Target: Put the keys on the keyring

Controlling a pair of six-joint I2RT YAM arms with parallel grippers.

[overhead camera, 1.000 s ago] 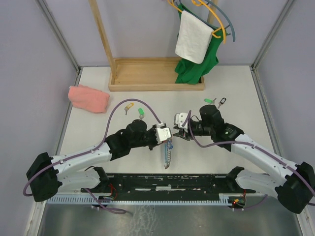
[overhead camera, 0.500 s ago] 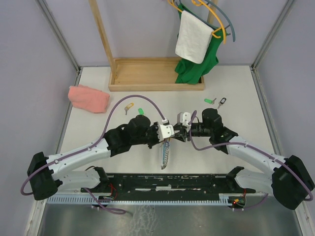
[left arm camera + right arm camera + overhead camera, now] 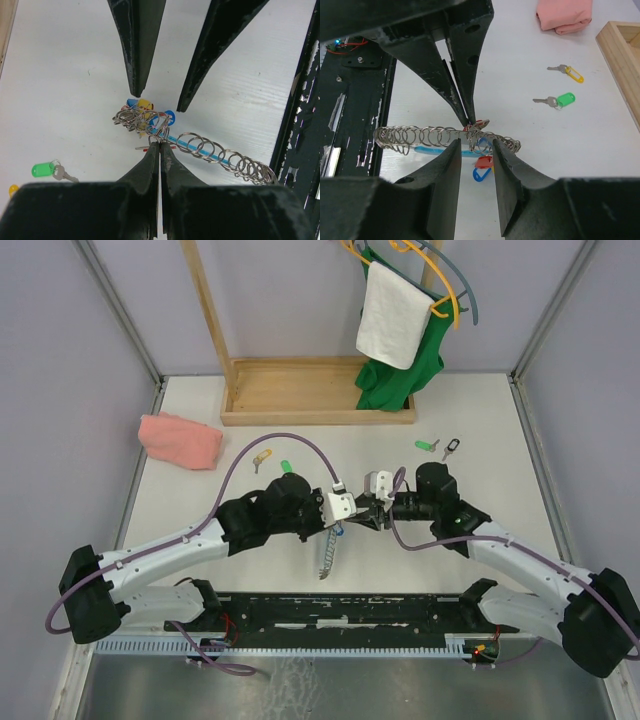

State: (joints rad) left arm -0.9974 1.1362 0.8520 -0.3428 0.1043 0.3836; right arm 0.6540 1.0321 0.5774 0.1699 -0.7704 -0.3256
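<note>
The keyring is a bunch of silver rings with a grey chain coil, a light-blue plastic piece and small coloured tags. My left gripper is shut on one of its rings and holds it above the table; the chain hangs from it in the top view. My right gripper is open, its fingers on either side of the ring cluster. A red tag and a blue tag hang between them. Loose keys with green and yellow tags lie on the table.
A pink cloth lies at the far left. A wooden rack base stands at the back, with green and white cloths on hangers. Two more small keys lie at the right. The black arm mount runs along the near edge.
The two grippers have stayed close together over the table's middle. The right gripper now straddles the ring cluster. The hanging chain's lower end has swung left.
</note>
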